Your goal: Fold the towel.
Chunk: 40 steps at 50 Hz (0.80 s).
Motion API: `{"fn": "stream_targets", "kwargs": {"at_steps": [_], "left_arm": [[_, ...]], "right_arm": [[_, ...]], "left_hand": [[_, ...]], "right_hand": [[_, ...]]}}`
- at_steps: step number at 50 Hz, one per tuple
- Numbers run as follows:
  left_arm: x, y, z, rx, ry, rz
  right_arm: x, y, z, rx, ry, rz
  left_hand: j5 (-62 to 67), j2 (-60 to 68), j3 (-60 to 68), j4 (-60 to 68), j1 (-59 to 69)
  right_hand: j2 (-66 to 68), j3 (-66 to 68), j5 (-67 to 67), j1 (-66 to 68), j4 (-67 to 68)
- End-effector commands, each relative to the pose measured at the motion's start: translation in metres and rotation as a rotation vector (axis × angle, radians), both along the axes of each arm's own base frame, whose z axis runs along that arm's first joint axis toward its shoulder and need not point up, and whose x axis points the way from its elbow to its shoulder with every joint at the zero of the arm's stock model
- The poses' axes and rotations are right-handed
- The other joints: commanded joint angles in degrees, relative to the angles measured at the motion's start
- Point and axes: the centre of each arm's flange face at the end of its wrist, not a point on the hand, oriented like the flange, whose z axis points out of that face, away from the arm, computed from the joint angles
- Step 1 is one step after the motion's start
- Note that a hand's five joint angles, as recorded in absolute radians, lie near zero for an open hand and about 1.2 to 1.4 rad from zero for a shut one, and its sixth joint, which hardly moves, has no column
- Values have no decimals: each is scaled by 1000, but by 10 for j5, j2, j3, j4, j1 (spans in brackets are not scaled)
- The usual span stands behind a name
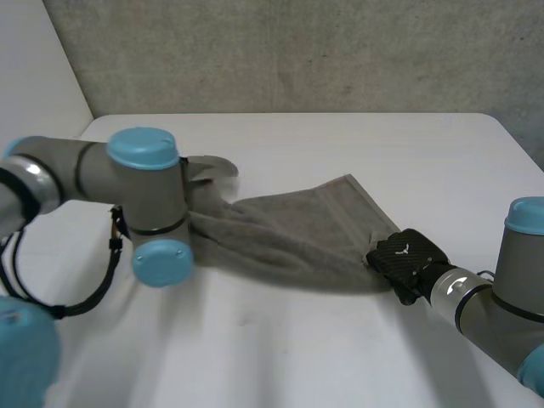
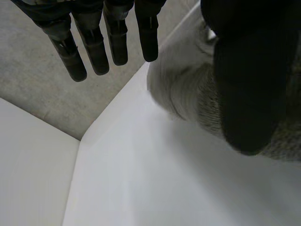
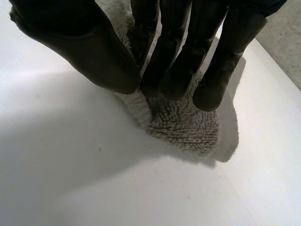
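Head view: the grey terry-cloth towel (image 1: 297,238) sags across mid-frame on the white table (image 1: 340,144). Left wrist view: the left hand (image 2: 244,94) is straight-fingered and unclamped, with the towel beside its thumb. Right wrist view: the right hand (image 3: 94,52) pinches a corner. The towel looks soft and limp, best gripped at its corners.

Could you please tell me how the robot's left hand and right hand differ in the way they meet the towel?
The left hand has its fingers straight and clear of the towel, only its thumb against the cloth; the right hand pinches a corner between thumb and fingers. The left hand's end of the towel looks lifted, whereas the right hand's end sits low by the table. Both are at opposite ends of one towel.
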Motion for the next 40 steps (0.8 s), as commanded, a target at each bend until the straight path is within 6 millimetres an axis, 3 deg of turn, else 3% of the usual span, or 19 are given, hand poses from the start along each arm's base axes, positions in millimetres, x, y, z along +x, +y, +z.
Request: {"fn": "stream_targets", "kwargs": {"at_steps": [1, 5, 11, 20, 28, 32, 40], "left_arm": [[13, 33, 16, -2, 86, -53], [23, 51, 18, -6, 96, -75], [28, 61, 22, -28, 123, -131], [13, 75, 30, -47, 181, -412], [7, 56, 31, -38, 196, -552], [9, 38, 14, 11, 158, -547], [24, 15, -8, 65, 10, -525]], "right_arm": [[0, 0, 0, 0, 0, 0], [0, 0, 0, -1, -1, 0], [0, 0, 0, 0, 0, 0], [0, 1, 0, 1, 0, 2], [0, 0, 0, 0, 0, 2], [0, 0, 0, 0, 0, 2], [0, -1, 1, -3, -1, 0]], "left_hand": [[27, 24, 24, 24, 23], [2, -1, -1, -1, -2], [-37, -40, -40, -40, -40], [-22, -25, -25, -25, -25], [86, 83, 83, 83, 82], [181, 179, 179, 178, 178], [202, 199, 199, 199, 198]], "right_hand": [[37, 38, 25, 49, 34], [37, 38, 25, 49, 34], [37, 38, 25, 49, 34], [37, 38, 25, 49, 34], [37, 38, 25, 49, 34], [37, 38, 25, 49, 34], [37, 38, 25, 49, 34]]}}
